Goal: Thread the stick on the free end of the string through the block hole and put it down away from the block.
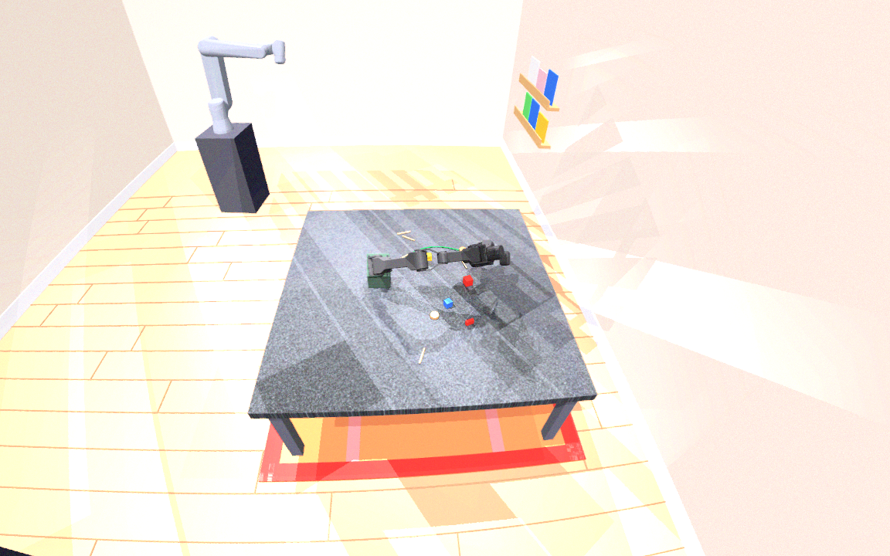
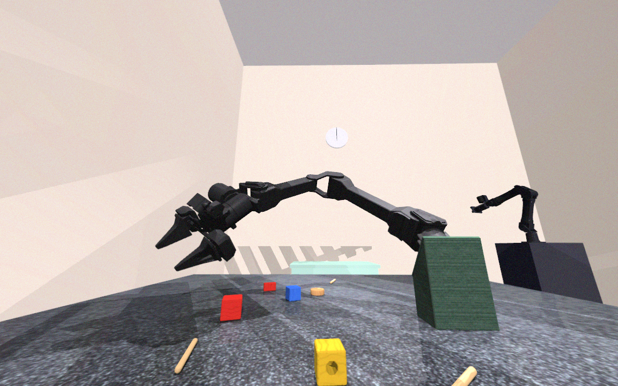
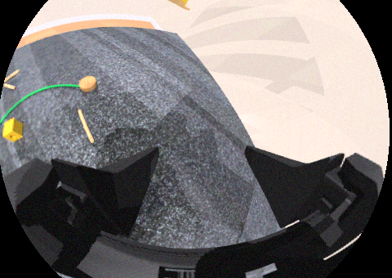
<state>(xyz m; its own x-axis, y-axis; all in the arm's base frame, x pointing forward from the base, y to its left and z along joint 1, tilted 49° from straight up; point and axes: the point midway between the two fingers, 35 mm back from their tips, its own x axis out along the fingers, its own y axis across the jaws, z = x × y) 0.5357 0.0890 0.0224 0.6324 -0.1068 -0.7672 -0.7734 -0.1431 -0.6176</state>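
Note:
My gripper (image 2: 166,258) (image 3: 202,150) is wide open and empty, high above the table, with the red cube below and behind it in the exterior view. The yellow block (image 2: 322,355) (image 3: 12,130) (image 1: 428,257) stands on the table; its round hole shows in the exterior view. The green string (image 3: 61,85) (image 1: 441,247) curves from the round wooden button (image 3: 87,84) past the block and leaves the wrist view at the left. A stick (image 2: 464,376) at the lower right of the exterior view appears to be the string's stick; its joint is out of frame. The arm hides that area in the top view.
A loose stick (image 1: 464,264) (image 2: 186,355) (image 3: 86,126) lies near the button. Others lie at the back (image 1: 403,232) and front (image 1: 422,355). A red cube (image 1: 467,280) (image 2: 231,307), blue cube (image 1: 447,303), small red block (image 1: 469,322) and wooden disc (image 1: 434,315) lie on the table.

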